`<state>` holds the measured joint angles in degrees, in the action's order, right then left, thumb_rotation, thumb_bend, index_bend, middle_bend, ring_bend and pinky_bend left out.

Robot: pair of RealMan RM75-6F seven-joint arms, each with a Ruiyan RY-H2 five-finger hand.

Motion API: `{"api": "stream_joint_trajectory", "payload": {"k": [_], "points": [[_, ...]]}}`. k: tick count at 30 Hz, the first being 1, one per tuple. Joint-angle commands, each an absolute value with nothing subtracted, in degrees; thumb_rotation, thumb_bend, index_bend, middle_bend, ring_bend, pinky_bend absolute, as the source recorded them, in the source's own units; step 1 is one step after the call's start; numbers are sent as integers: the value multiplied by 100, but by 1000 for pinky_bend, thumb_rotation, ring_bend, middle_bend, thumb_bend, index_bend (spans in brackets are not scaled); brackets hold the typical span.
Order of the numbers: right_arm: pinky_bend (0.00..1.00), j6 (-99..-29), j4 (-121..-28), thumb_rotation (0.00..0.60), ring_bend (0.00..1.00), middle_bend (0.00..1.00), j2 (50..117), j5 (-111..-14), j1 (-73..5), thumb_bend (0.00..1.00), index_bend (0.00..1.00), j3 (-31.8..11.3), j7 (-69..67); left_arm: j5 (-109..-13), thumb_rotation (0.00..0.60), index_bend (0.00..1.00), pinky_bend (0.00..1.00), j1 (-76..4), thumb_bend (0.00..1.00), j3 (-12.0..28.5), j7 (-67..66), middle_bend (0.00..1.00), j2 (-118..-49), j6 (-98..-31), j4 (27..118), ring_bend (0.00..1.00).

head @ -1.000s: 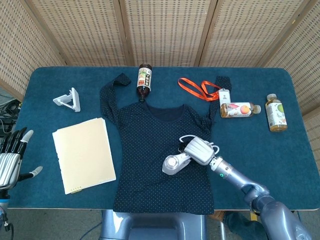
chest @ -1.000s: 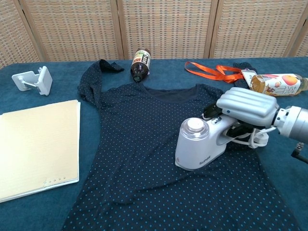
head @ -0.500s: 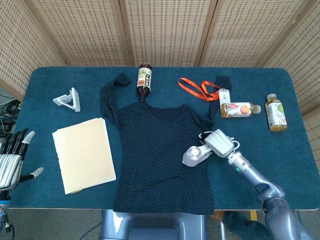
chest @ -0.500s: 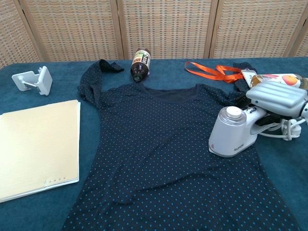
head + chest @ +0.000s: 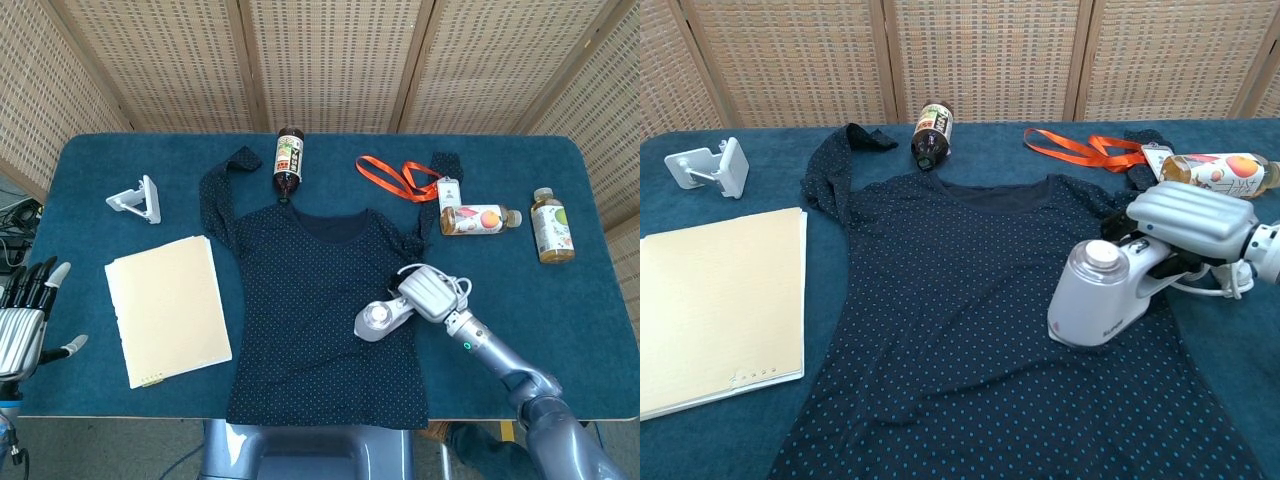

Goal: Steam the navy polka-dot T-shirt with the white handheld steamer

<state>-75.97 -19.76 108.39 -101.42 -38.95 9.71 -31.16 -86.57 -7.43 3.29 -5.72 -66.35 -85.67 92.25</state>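
Blue-carpeted table (image 5: pixel 120 160) | right hand (image 5: pixel 1192 222) gripped white handheld steamer (image 5: pixel 1095 296) on navy polka-dot T-shirt (image 5: pixel 960 330) | left hand (image 5: pixel 22 318) released, idle | advise slow, overlapping passes.

bare cloth (image 5: pixel 120 160) left, bottles (image 5: pixel 480 219) apparently crowding right

Cream folder (image 5: pixel 167 309), white stand (image 5: pixel 137 199), orange lanyard (image 5: pixel 392 175), three bottles.

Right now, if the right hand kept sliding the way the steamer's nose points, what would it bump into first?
Probably nothing solid soon: the right hand aims the steamer leftward across the T-shirt; beyond the fabric's edge lies the yellow folder, though depth is uncertain.
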Motion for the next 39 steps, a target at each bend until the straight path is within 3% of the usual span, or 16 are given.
{"api": "stream_joint_trajectory", "payload": {"k": [1, 24, 39], "points": [[981, -7756, -2188, 600, 714, 590, 10848, -10279, -3965, 1000, 651, 1054, -3000, -8653, 600, 0, 0, -740, 0, 332, -572, 0, -6634, -8573, 9225, 0], [981, -8018, -4324, 600, 714, 590, 10542, -11050, -4323, 1000, 650, 1412, -1714, -8654, 600, 0, 0, -733, 0, 331, -548, 0, -6628, -8578, 9208, 0], [982, -7986, -3616, 600, 714, 590, 10521, -10956, -4108, 1000, 650, 1368, -1592, -8688, 600, 0, 0, -716, 0, 327, -529, 0, -6622, -8622, 9218, 0]]}}
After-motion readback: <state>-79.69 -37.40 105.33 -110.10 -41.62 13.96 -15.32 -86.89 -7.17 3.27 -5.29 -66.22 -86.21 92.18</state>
